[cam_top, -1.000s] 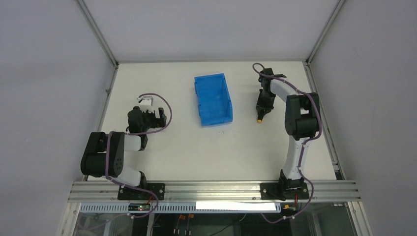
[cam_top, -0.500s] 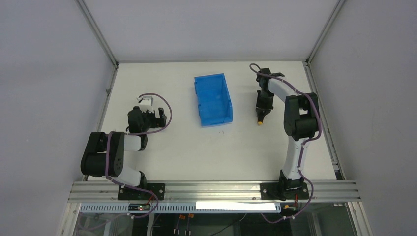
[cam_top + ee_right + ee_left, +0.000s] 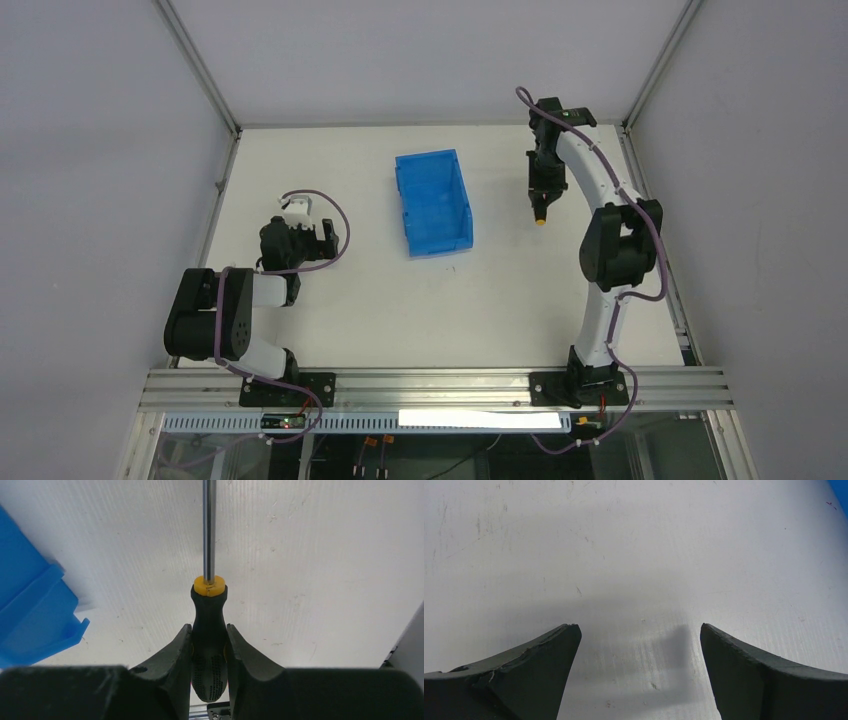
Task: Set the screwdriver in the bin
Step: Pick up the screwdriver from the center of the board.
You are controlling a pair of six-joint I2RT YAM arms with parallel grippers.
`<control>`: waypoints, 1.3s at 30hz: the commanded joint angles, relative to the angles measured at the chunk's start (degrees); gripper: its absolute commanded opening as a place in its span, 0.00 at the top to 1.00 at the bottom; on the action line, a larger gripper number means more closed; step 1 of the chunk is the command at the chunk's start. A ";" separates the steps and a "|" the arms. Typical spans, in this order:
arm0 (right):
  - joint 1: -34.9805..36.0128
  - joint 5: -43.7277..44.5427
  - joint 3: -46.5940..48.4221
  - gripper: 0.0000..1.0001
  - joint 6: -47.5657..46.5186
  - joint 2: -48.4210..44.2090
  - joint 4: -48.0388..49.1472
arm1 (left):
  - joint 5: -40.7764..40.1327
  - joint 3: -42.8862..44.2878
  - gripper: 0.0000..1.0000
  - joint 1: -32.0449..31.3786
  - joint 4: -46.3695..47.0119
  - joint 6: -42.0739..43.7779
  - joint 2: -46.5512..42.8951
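The screwdriver [image 3: 208, 602] has a black handle with an orange collar and a thin metal shaft running straight ahead. My right gripper [image 3: 209, 628] is shut on that handle. In the top view the right gripper [image 3: 541, 192] holds the screwdriver [image 3: 540, 216] to the right of the blue bin [image 3: 432, 203], apart from it, orange end toward the near side. A corner of the bin [image 3: 35, 615] shows at the left of the right wrist view. My left gripper [image 3: 639, 630] stands open over bare table, nothing between its fingers; in the top view the left gripper [image 3: 325, 240] is at the left.
A metal frame rail [image 3: 655, 235] runs along the table's right edge close to the right arm. The white back wall [image 3: 430, 60] rises just beyond the bin. Purple cables loop off both arms.
The right gripper has closed on the screwdriver's handle and carried it toward the far side of the table, the arm stretching out. The left arm and the bin have not moved.
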 commanded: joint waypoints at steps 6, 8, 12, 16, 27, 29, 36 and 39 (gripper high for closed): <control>0.22 3.74 22.40 1.00 -4.04 2.46 -16.45 | 0.57 1.10 0.01 0.82 2.43 -0.55 0.04; 0.23 3.74 26.18 1.00 -3.97 3.26 -18.17 | 0.57 1.10 0.01 0.80 2.43 -0.54 -0.01; 0.23 4.35 32.95 1.00 -4.33 4.96 -21.53 | 0.63 1.10 0.01 0.85 2.43 -0.55 0.03; -0.27 4.96 35.80 1.00 -4.88 4.78 -22.27 | 0.60 1.10 0.01 0.80 2.43 -0.55 0.05; -2.26 3.85 36.76 1.00 -4.16 3.29 -22.24 | 0.58 1.10 0.01 0.80 2.43 -0.54 0.01; -2.22 3.59 37.07 1.00 -3.78 3.29 -22.31 | 0.57 1.12 0.01 0.81 2.44 -0.55 0.07; -1.33 2.95 38.27 1.00 -2.50 3.48 -22.25 | 0.58 1.10 0.01 0.80 2.43 -0.55 0.04; -0.58 2.44 38.91 1.00 -1.72 3.61 -22.11 | 0.57 1.10 0.01 0.85 2.43 -0.54 0.06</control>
